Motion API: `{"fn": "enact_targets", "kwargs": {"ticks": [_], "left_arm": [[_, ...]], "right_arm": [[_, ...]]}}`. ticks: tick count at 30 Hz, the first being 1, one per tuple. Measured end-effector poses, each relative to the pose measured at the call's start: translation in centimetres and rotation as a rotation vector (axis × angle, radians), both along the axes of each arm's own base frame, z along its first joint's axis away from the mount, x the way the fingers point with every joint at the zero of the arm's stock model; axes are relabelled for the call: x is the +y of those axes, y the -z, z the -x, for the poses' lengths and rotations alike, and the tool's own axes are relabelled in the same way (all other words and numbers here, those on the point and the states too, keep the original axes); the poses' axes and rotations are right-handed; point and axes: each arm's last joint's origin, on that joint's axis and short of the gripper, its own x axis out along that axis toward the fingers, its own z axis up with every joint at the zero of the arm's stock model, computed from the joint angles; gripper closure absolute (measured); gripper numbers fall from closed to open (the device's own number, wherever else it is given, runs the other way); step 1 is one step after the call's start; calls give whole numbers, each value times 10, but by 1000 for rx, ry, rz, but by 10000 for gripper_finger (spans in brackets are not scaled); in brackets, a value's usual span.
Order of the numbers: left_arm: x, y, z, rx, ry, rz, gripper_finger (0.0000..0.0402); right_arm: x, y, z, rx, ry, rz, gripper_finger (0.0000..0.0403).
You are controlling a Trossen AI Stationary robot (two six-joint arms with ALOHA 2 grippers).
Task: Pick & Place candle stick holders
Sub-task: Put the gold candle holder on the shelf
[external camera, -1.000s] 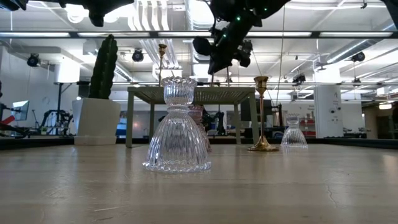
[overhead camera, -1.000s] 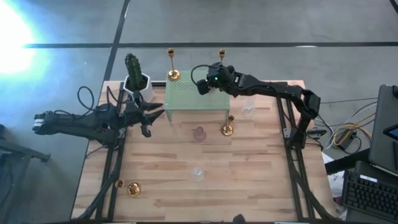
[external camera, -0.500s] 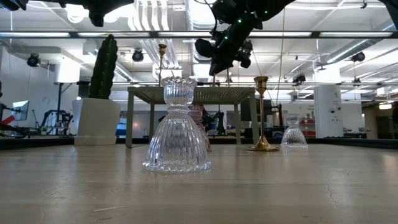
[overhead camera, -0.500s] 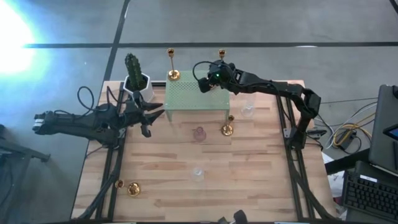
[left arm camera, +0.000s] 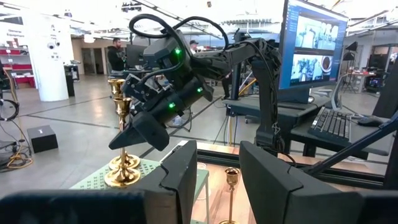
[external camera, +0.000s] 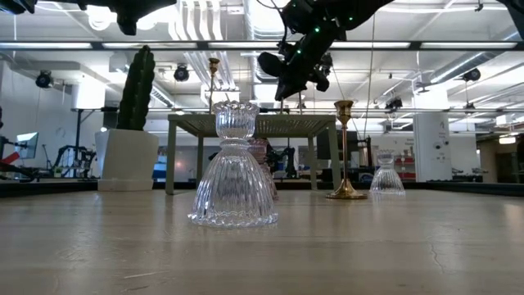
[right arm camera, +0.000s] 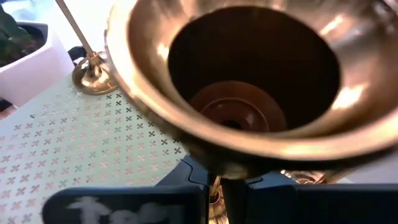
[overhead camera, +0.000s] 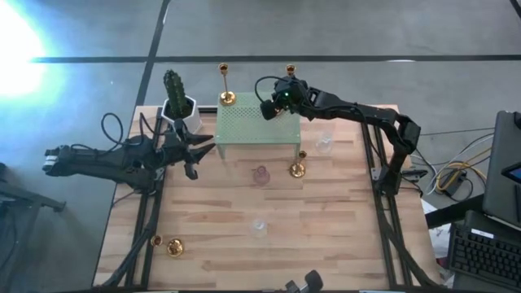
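Large open workshop with ceiling strip lights; a pale wooden worktop (overhead camera: 326, 220) stands on a grey floor. A computer monitor (left arm camera: 311, 46) and keyboard (left arm camera: 336, 124) sit to the right, and a person (left arm camera: 116, 55) stands far back in the room.

At the far edge of the worktop stands a green perforated stand (overhead camera: 254, 124). A cactus in a white pot (overhead camera: 177, 104) stands just left of it.

Candle stick holders: a tall gold holder (overhead camera: 225, 85) stands on the stand's far left corner. A second gold holder (overhead camera: 290, 75) stands at the far right corner, its stem slim and its cup flared and shiny, as the right wrist view shows close up. A third gold holder (overhead camera: 297, 166) stands on the worktop by the stand's near right leg. A pinkish glass holder (overhead camera: 260, 175) stands near the front of the stand, a clear ribbed glass holder (overhead camera: 259, 228) nearer the middle, and another clear one (overhead camera: 325, 144) to the stand's right. One gold holder (overhead camera: 172, 247) stands at the near left corner.

The right end effector (overhead camera: 286, 88) hangs over the stand's far right corner, fingers closed on the second gold holder's stem below the cup. The left end effector (overhead camera: 203, 150) waits left of the stand, partly open and holding nothing.

No readable writing noted.
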Motion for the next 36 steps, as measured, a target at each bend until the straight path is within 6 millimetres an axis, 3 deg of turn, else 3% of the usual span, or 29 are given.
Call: {"fn": "enact_targets", "kwargs": {"ticks": [10,21,36], "left_arm": [[0,0,0,0,0,0,275],[0,2,1,21,0,0,275],[0,1,5,18,1,1,275]], "right_arm": [[-3,1,1,-3,-28,-8,392],[-9,15,-8,21,-32,-15,392],[-5,7,-1,43,-39,-50,376]]}}
